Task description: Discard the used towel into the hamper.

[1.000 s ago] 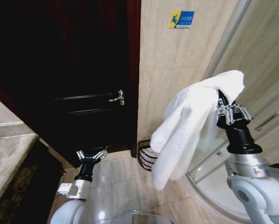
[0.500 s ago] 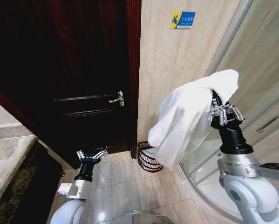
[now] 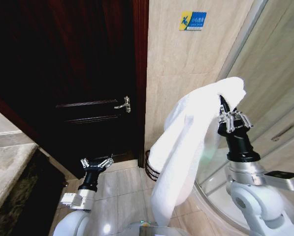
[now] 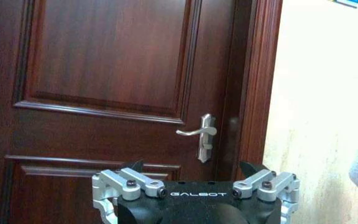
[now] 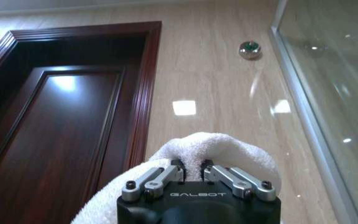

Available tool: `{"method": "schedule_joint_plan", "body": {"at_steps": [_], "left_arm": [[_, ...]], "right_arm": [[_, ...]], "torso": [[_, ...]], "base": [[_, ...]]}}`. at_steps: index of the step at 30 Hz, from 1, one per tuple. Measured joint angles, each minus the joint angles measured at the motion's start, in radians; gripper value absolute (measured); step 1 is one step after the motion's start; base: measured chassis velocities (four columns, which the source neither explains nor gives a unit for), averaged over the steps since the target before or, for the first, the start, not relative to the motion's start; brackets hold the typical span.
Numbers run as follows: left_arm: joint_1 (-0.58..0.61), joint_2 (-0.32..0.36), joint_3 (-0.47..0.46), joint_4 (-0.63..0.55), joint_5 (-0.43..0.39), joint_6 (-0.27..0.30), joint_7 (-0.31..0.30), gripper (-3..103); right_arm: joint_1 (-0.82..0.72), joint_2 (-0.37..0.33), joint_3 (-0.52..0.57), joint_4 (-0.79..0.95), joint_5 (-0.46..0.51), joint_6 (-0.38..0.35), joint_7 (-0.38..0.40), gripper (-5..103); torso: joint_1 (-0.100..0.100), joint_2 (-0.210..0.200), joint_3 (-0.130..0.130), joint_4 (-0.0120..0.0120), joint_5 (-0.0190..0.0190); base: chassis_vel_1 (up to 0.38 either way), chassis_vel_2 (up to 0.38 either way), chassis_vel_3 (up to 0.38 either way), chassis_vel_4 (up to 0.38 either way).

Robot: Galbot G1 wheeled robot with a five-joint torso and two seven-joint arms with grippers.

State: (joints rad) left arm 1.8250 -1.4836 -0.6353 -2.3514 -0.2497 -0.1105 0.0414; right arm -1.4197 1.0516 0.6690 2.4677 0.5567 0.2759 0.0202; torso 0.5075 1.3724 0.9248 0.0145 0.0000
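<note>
Left gripper (image 3: 96, 163) sits parked low in front of the dark door (image 3: 78, 73), fingers spread, nothing in them. Door handle (image 3: 124, 103) is above it, just ahead in the left wrist view. Hamper (image 3: 149, 168) stands on the floor tiles at the foot of the beige wall, beside the door frame; the hanging towel now covers most of it. Towel (image 3: 186, 147) has swung left and hangs longer than a second ago, its tail dropping past the hamper's level. Right gripper (image 3: 233, 118) is clamped on the towel's top fold, raised by the shower glass (image 3: 270, 73), and has eased left. My read: carry stage, closing on the hamper, release not yet due.
</note>
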Motion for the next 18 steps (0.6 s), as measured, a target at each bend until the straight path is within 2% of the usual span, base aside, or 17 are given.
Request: {"method": "schedule_joint_plan", "body": {"at_steps": [8,9,13,18], "left_arm": [[0.000,0.000,0.000,0.000,0.000,0.000,0.000,100],[0.000,0.000,0.000,0.000,0.000,0.000,0.000,100],[0.000,0.000,0.000,0.000,0.000,0.000,0.000,100],[0.000,0.000,0.000,0.000,0.000,0.000,0.000,100]], "right_arm": [[0.001,0.011,-0.016,-0.007,-0.016,0.033,-0.025,13],[0.001,0.013,-0.017,-0.012,-0.021,0.033,-0.023,13],[0.013,0.021,-0.029,-0.054,-0.026,0.036,-0.014,13],[0.025,0.033,-0.044,-0.104,-0.029,0.039,-0.013,13]], "torso": [[0.002,-0.001,0.001,0.0006,-0.0003],[0.002,-0.001,0.001,0.0010,0.0004],[0.001,-0.001,0.000,-0.0004,0.0001],[0.000,0.000,0.000,0.0004,-0.0003]], "base": [[-0.150,0.165,0.158,-0.151],[-0.089,0.089,0.030,0.016],[-0.041,0.040,0.001,-0.008],[0.043,-0.034,-0.042,0.020]]}}
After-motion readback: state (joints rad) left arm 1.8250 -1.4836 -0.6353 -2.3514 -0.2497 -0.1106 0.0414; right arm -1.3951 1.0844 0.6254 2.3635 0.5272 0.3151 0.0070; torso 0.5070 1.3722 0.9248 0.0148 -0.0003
